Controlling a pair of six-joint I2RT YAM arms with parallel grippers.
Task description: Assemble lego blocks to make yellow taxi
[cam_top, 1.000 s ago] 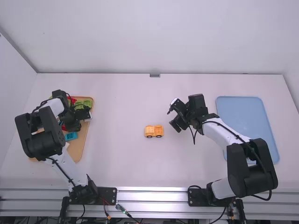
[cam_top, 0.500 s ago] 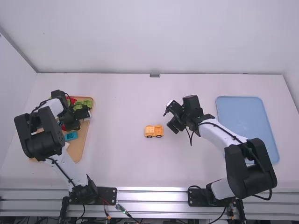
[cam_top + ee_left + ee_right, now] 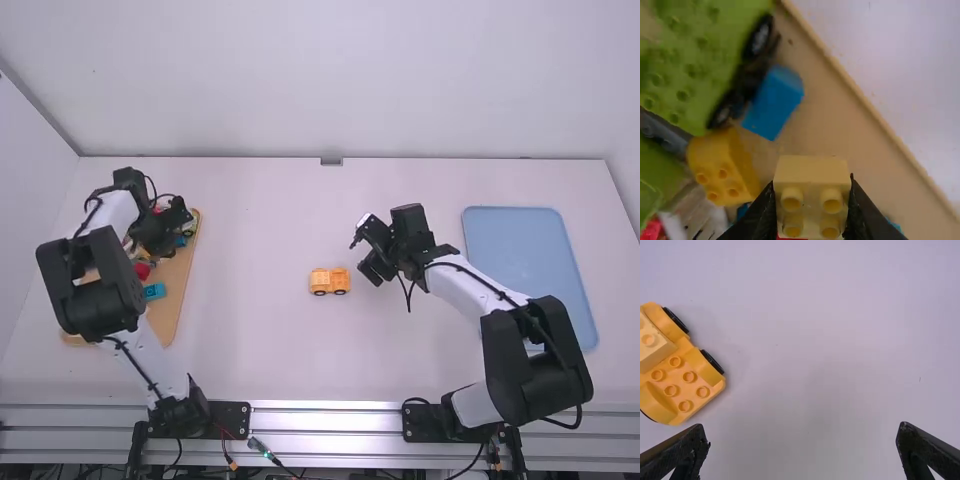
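High view shows the yellow car (image 3: 330, 281) on the tabletop (image 3: 260, 330), with open room between it and the edge of the wooden board (image 3: 177, 285), and near it the right pincer (image 3: 364, 254), its fingers wide apart and empty. Above this board is the left pincer (image 3: 160, 232); in left wrist view its two fingers press a pale yellow block (image 3: 812, 172) from both sides.

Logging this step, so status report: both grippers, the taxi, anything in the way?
Left gripper shut on pale yellow block, over wooden tray. Right gripper open, empty. Taxi base wheels down on table; nothing between it and right gripper.
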